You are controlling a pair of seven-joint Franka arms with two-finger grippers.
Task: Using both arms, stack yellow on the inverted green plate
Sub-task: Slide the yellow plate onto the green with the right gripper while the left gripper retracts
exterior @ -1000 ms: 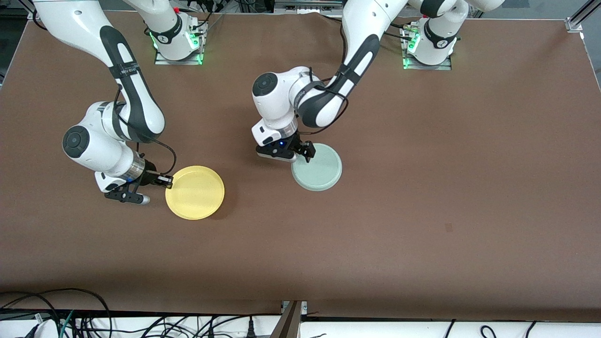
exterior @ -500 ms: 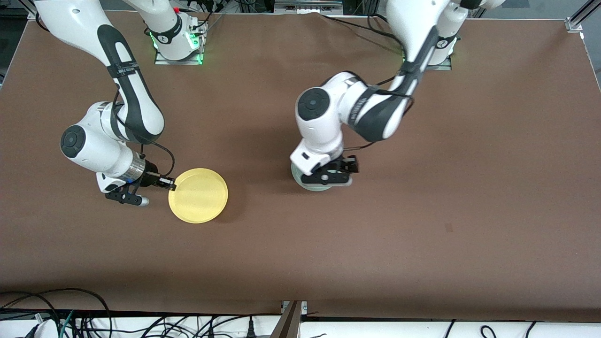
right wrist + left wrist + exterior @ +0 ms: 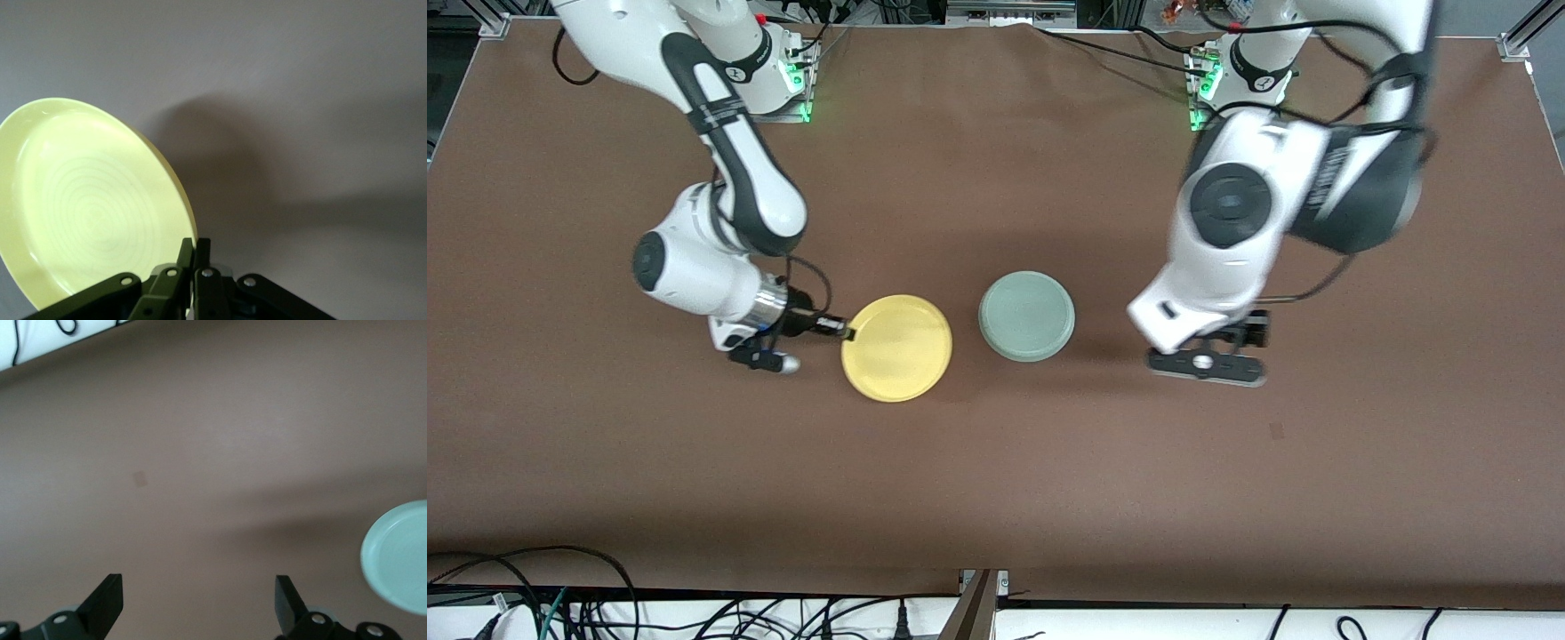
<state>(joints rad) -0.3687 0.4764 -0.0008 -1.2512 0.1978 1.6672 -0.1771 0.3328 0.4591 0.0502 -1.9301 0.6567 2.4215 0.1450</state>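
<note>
Front view, right gripper (image 3: 845, 331) pinching yellow plate (image 3: 898, 348)

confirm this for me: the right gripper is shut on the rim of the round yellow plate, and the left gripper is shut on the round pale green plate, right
Not quite. The right gripper is shut on the rim of the round yellow plate, but the left gripper holds nothing: it is open over bare table, toward the left arm's end from the round pale green plate. The left wrist view shows its fingers spread with that plate off to one side.
</note>
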